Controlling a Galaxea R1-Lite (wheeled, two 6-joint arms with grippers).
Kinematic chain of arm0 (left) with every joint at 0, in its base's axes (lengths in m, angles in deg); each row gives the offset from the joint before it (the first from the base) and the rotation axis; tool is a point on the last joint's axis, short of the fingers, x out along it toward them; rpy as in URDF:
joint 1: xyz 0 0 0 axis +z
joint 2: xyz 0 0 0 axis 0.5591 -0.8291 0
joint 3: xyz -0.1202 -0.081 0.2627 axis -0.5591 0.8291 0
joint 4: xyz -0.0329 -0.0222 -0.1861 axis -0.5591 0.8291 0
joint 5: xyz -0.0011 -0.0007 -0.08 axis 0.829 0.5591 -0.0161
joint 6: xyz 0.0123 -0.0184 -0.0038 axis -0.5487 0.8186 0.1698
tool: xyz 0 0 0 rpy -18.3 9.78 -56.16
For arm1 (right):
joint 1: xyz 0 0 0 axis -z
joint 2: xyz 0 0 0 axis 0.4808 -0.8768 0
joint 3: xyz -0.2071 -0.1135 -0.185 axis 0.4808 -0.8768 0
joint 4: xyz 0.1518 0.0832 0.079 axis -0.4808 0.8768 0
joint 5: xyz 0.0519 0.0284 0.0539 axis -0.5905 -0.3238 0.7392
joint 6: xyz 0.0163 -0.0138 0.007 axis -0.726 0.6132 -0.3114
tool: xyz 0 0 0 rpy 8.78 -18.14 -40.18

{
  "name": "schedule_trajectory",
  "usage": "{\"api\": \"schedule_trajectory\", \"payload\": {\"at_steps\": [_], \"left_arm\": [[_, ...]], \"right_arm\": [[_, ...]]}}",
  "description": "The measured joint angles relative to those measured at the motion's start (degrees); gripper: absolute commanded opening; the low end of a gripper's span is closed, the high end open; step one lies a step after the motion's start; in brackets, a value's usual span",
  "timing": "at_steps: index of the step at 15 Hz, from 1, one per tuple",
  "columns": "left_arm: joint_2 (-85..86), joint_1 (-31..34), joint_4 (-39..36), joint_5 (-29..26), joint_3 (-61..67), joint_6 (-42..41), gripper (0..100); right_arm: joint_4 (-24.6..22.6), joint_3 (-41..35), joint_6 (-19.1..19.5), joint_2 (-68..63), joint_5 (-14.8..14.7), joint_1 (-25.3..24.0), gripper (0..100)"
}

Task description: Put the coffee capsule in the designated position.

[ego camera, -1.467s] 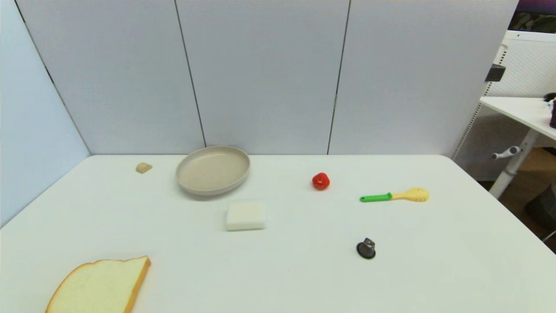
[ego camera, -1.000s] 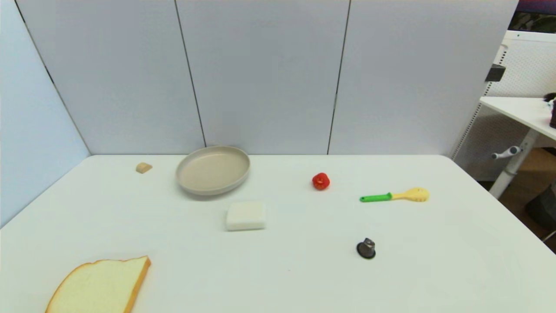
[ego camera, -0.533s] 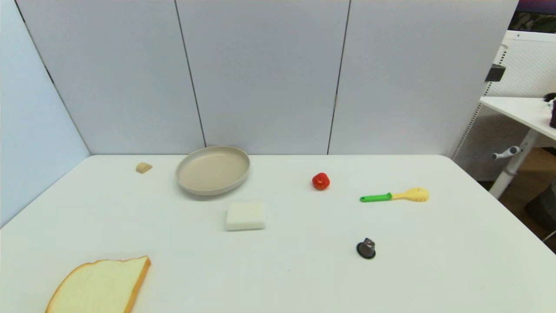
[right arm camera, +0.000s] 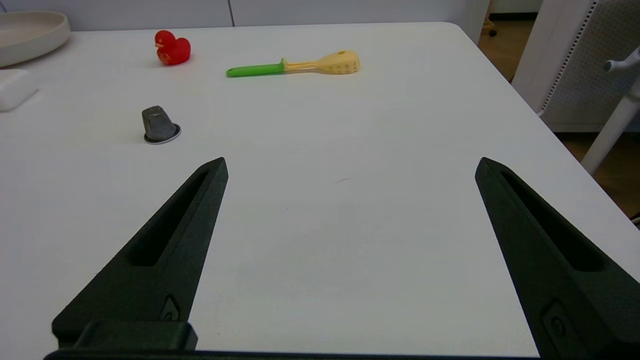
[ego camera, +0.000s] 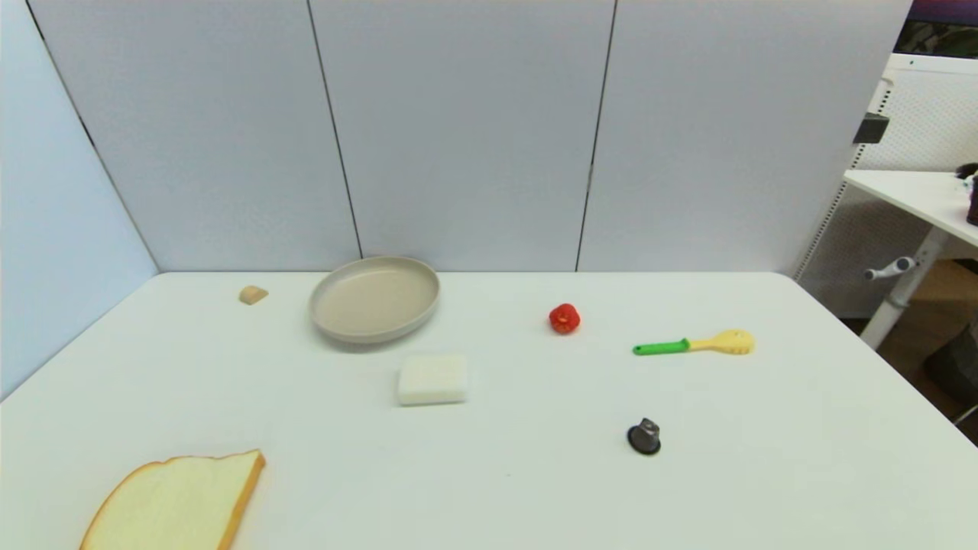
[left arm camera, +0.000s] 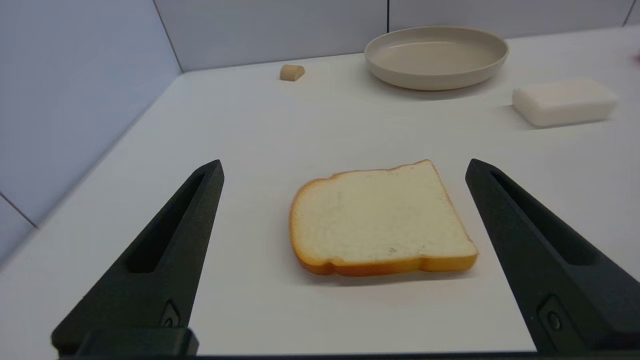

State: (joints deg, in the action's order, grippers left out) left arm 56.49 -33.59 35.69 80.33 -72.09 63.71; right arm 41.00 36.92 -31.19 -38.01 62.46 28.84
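On the left of the desk point(ego camera: 489, 504) a slice of bread point(ego camera: 172, 503) lay near the front edge, and the left end effector point(left arm camera: 345, 170) hovered low just short of it with its fingers spread wide and nothing between them. Further back sat a small tan chunk point(ego camera: 253, 294), a round beige plate point(ego camera: 374, 299) and, in front of the plate, a white block point(ego camera: 432, 379). Right of centre were a red toy duck point(ego camera: 564, 318) and a green-handled yellow spoon point(ego camera: 694, 344).

The coffee capsule point(ego camera: 644, 437) stood on its flared rim, narrow end up, on bare desk nearer the front than the duck and spoon and well apart from both. The right end effector point(right arm camera: 350, 165) was also spread wide and empty, hanging low over the desk on the right, with the capsule ahead of it and off to its left-hand side.

The likely trouble from here lay in the grasp: the capsule was small, tapered and metallic, so fingers closing high on the cone could squeeze it downward and let it pop free or tip over and roll. The designated position had no visible marker, so a placement could easily land off target
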Motion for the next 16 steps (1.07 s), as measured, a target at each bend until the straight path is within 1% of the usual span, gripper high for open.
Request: {"api": "schedule_trajectory", "payload": {"at_steps": [3,5,7,10,12,14,16], "left_arm": [[-10.2,-3.2,0.2,0.0,-7.2,-8.2,100],[-20.0,-8.6,-0.2,0.0,-12.6,-12.6,100],[-30.8,-15.8,-2.4,0.0,-16.6,-13.8,100],[-46.4,-29.6,-10.2,-0.1,-19.8,-11.3,100],[-55.2,-37.7,-16.1,-0.2,-20.7,-8.6,100],[-63.8,-43.6,-22.8,-0.4,-21.2,-7.0,100],[-71.6,-48.0,-30.0,-0.5,-21.5,-6.1,100]], "right_arm": [[0.0,0.0,0.0,0.0,0.0,0.0,100],[0.0,0.0,0.0,0.0,0.0,0.0,100],[0.0,0.0,0.0,0.0,0.0,0.0,100],[0.0,0.0,0.0,0.0,0.0,0.0,100],[0.0,0.0,0.0,0.0,0.0,0.0,100],[0.0,0.0,0.0,0.0,0.0,0.0,100],[0.0,0.0,0.0,0.0,0.0,0.0,100]]}}
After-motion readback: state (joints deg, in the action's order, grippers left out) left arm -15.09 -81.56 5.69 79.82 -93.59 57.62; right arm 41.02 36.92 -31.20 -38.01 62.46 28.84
